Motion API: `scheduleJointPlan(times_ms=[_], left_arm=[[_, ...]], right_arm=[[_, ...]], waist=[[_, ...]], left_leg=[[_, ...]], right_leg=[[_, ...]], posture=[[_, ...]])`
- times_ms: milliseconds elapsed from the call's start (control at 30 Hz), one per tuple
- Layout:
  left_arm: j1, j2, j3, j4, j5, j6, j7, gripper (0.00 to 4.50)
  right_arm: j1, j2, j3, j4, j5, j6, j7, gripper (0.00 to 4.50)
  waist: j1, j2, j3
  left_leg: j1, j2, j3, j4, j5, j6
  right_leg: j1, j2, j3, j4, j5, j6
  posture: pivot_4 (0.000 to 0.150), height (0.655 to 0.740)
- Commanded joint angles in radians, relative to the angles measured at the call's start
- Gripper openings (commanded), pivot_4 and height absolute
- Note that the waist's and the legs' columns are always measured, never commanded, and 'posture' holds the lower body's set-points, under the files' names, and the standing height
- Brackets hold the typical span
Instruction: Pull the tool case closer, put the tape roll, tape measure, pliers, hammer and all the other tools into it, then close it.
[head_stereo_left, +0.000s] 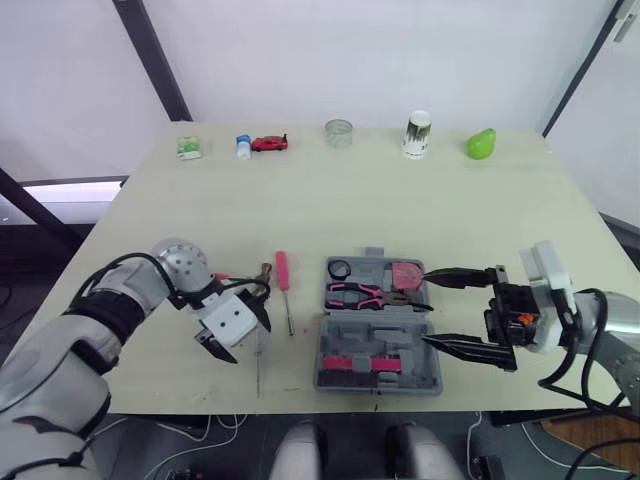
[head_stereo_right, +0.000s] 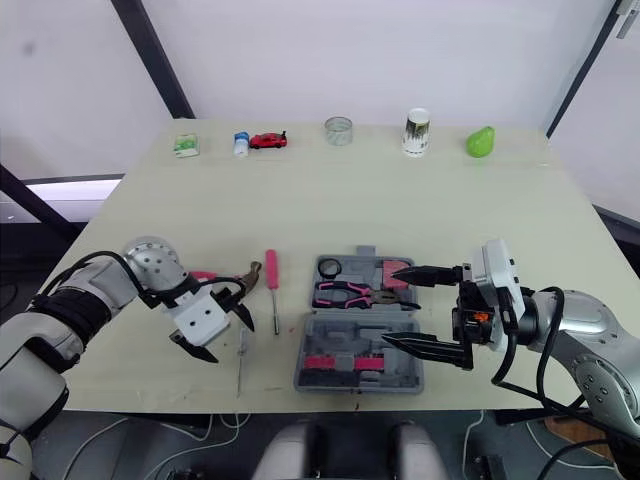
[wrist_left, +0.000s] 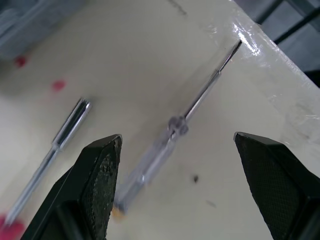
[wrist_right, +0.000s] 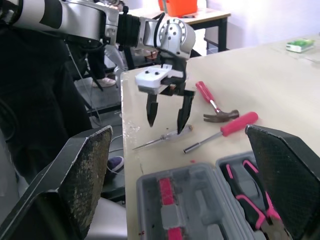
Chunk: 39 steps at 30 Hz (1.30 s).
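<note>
Left of the open tool case (head_stereo_left: 385, 335), the left gripper (head_stereo_left: 240, 338) hovers with wide fingers over a clear screwdriver (wrist_left: 165, 145); the right gripper (head_stereo_left: 430, 308), open wider, is at the case's right edge.

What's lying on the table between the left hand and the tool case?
A pink-handled screwdriver lies between the left hand and the tool case, clearest in the left eye view.
</note>
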Motion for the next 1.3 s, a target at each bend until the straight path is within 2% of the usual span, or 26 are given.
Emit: scheduleJointPlan(times_ms=[33, 133, 167, 233, 267, 300, 333, 367, 400, 433, 500, 600, 800, 933, 1033, 1133, 1233, 1300], left_arm=[[-0.013, -0.044, 0.024, 0.073, 0.051, -0.077, -0.057, 3.82], [-0.01, -0.072, 0.045, 0.118, 0.089, -0.106, -0.057, 3.82], [-0.004, -0.075, 0.05, 0.123, 0.098, -0.11, -0.056, 3.32], [0.026, -0.067, 0.066, 0.11, 0.097, -0.105, -0.049, 2.75], [0.041, -0.061, 0.077, 0.098, 0.093, -0.1, -0.044, 2.25], [0.056, -0.052, 0.088, 0.083, 0.086, -0.089, -0.044, 2.03], [0.075, -0.037, 0.107, 0.06, 0.071, -0.066, -0.045, 1.3], [0.091, -0.022, 0.125, 0.037, 0.059, -0.047, -0.044, 1.3], [0.111, -0.001, 0.142, 0.008, 0.044, -0.028, -0.046, 1.0], [0.132, 0.02, 0.161, -0.028, 0.027, -0.004, -0.047, 0.47], [0.189, 0.071, 0.2, -0.129, -0.008, 0.055, -0.04, 0.07], [0.295, 0.154, 0.268, -0.318, -0.063, 0.186, -0.01, 0.07], [0.56, 0.357, 0.47, -0.694, -0.164, 0.576, 0.125, 0.07], [0.792, 0.425, 0.633, -0.921, -0.264, 0.882, 0.277, 0.07], [0.975, 0.392, 0.786, -1.061, -0.351, 1.165, 0.45, 0.07], [1.058, 0.332, 0.908, -1.168, -0.444, 1.411, 0.577, 0.07], [1.063, 0.198, 1.018, -1.227, -0.533, 1.681, 0.773, 0.07], [1.051, 0.059, 1.108, -1.268, -0.6, 1.838, 0.936, 0.07]], right_arm=[[0.003, -0.012, -0.029, -0.046, 0.016, -0.008, -0.01, 4.5], [0.008, -0.016, -0.035, -0.053, 0.022, -0.005, -0.015, 4.5], [0.01, -0.019, -0.037, -0.053, 0.022, -0.005, -0.015, 4.5], [0.01, -0.025, -0.041, -0.05, 0.022, -0.006, -0.012, 4.5], [0.011, -0.028, -0.042, -0.048, 0.022, -0.006, -0.012, 4.5], [0.012, -0.029, -0.043, -0.048, 0.023, -0.007, -0.011, 4.5], [0.014, -0.031, -0.044, -0.049, 0.023, -0.008, -0.011, 4.5], [0.017, -0.032, -0.046, -0.05, 0.025, -0.008, -0.011, 4.5], [0.019, -0.033, -0.047, -0.05, 0.024, -0.008, -0.01, 4.5], [0.021, -0.033, -0.048, -0.05, 0.024, -0.009, -0.009, 4.5], [0.025, -0.033, -0.047, -0.047, 0.02, -0.012, -0.005, 4.5], [0.027, -0.029, -0.042, -0.045, 0.014, -0.017, -0.005, 4.5], [0.037, -0.025, -0.04, -0.049, 0.014, -0.019, -0.005, 4.5], [0.039, -0.023, -0.033, -0.049, 0.012, -0.02, -0.006, 4.5], [0.042, -0.022, -0.03, -0.049, 0.011, -0.021, -0.005, 4.5], [0.042, -0.026, -0.027, -0.051, 0.016, -0.019, 0.002, 4.5], [0.042, -0.036, -0.021, -0.047, 0.011, -0.022, 0.025, 4.5], [0.04, -0.04, -0.017, -0.041, 0.002, -0.026, 0.037, 4.5]], waist=[[-0.002, 0.0, 0.0], [-0.008, 0.0, 0.0], [-0.008, 0.0, 0.0], [-0.005, 0.0, 0.0], [-0.005, 0.0, 0.0], [-0.004, 0.0, 0.0], [-0.004, 0.0, 0.0], [-0.004, 0.0, 0.0], [-0.004, 0.0, 0.0], [-0.004, 0.0, 0.0], [-0.004, 0.0, 0.0], [-0.008, 0.0, 0.0], [-0.008, 0.0, 0.0], [-0.004, 0.001, -0.001], [-0.005, 0.001, -0.001], [-0.002, 0.001, 0.0], [-0.002, 0.0, -0.001], [-0.004, 0.0, -0.001]], left_leg=[[0.0, 0.0, 0.0, 0.0, 0.0, 0.0], [0.0, 0.0, 0.0, 0.0, 0.0, 0.0], [0.0, 0.0, 0.0, 0.0, 0.0, 0.0], [0.0, 0.0, -0.001, 0.0, 0.0, 0.0], [0.0, 0.0, -0.001, 0.0, 0.0, 0.0], [0.001, 0.0, 0.0, 0.0, 0.0, 0.0], [0.001, 0.0, 0.0, 0.0, 0.0, 0.0], [0.001, 0.0, 0.0, 0.0, 0.0, 0.0], [0.001, 0.0, 0.0, 0.0, 0.0, 0.0], [0.001, 0.0, -0.001, 0.001, 0.0, 0.0], [0.001, 0.0, -0.001, 0.001, 0.0, 0.0], [0.001, 0.001, 0.0, 0.001, 0.0, 0.0], [0.002, 0.001, 0.0, 0.001, 0.0, 0.0], [0.002, 0.001, 0.0, 0.001, 0.0, 0.0], [0.002, 0.001, 0.0, 0.001, 0.0, 0.0], [0.002, 0.002, -0.001, 0.001, 0.0, 0.0], [0.003, 0.001, -0.001, 0.002, 0.0, 0.0], [0.003, 0.001, -0.001, 0.002, 0.0, 0.0]], right_leg=[[0.0, 0.0, 0.0, 0.0, 0.0, 0.0], [0.0, 0.0, 0.001, 0.0, 0.0, 0.0], [0.0, 0.0, 0.001, 0.0, 0.0, 0.0], [0.0, 0.001, 0.0, 0.001, 0.0, 0.0], [0.0, 0.0, 0.0, 0.001, 0.0, 0.0], [0.0, 0.0, 0.0, 0.001, 0.0, 0.0], [0.001, 0.0, 0.0, 0.001, 0.0, 0.0], [0.001, 0.0, 0.0, 0.001, 0.0, 0.0], [0.001, 0.0, 0.0, 0.001, 0.0, 0.0], [0.001, 0.0, 0.0, 0.001, 0.0, 0.0], [0.001, 0.0, 0.0, 0.001, 0.0, 0.001], [0.001, 0.0, 0.0, 0.002, 0.0, 0.001], [0.001, 0.0, 0.0, 0.003, 0.0, 0.0], [0.001, -0.001, 0.0, 0.003, 0.0, 0.001], [0.001, -0.001, 0.0, 0.003, 0.0, 0.001], [0.001, -0.001, -0.001, 0.004, 0.0, 0.001], [0.001, -0.001, -0.001, 0.005, 0.0, 0.001], [0.001, -0.001, -0.001, 0.006, 0.0, 0.001]], posture=[[0.15, 0.74], [0.15, 0.74], [0.15, 0.74], [0.15, 0.74], [0.15, 0.74], [0.15, 0.74], [0.15, 0.74], [0.15, 0.74], [0.15, 0.74], [0.15, 0.74], [0.15, 0.74], [0.15, 0.74], [0.15, 0.74], [0.15, 0.74], [0.15, 0.74], [0.15, 0.74], [0.15, 0.74], [0.15, 0.74]])
